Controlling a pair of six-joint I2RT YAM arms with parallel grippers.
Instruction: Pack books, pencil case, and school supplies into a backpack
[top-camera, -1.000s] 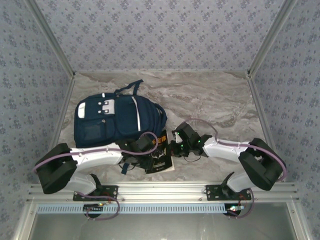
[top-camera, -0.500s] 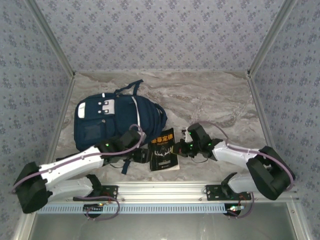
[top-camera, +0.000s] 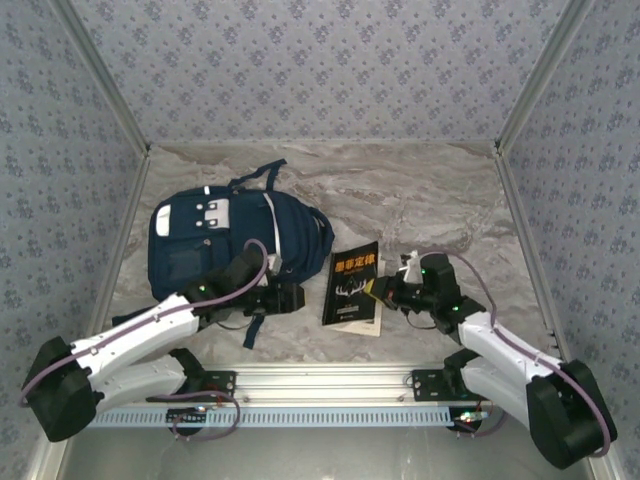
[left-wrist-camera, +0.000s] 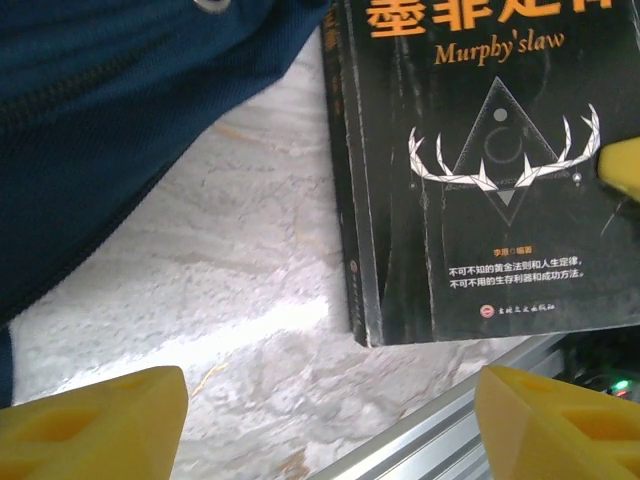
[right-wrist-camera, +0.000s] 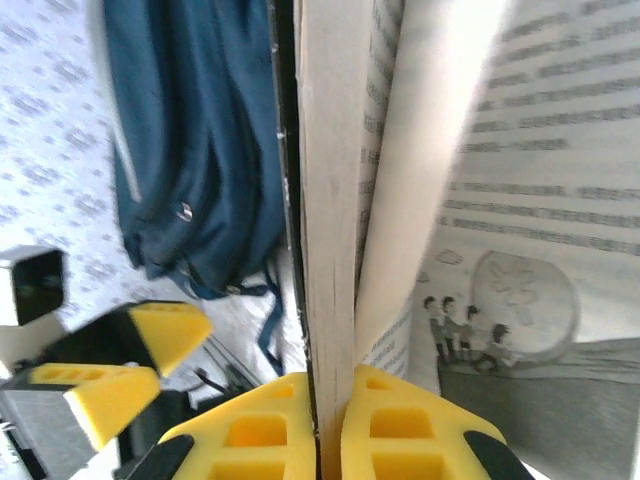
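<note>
A black book with yellow lettering (top-camera: 353, 283) is held up off the marble table just right of the navy backpack (top-camera: 225, 240). My right gripper (top-camera: 382, 290) is shut on the book's right edge. In the right wrist view the yellow pads of that gripper (right-wrist-camera: 330, 405) pinch the page block (right-wrist-camera: 328, 230), while loose printed pages (right-wrist-camera: 520, 250) splay to the right. My left gripper (top-camera: 290, 297) stands open between backpack and book, holding nothing. In the left wrist view its gripper (left-wrist-camera: 330, 430) hovers over bare table, with the book (left-wrist-camera: 480, 170) ahead to the right and the backpack (left-wrist-camera: 110, 120) to the left.
The aluminium rail (top-camera: 320, 380) runs along the table's near edge, close under the book, and its edge (left-wrist-camera: 470, 420) crosses the left wrist view. Patterned walls enclose the table on three sides. A backpack strap (top-camera: 252, 325) trails toward the rail.
The right arm has carried the book to the right, away from the backpack. The left gripper has let go of it, opened wide and risen.
</note>
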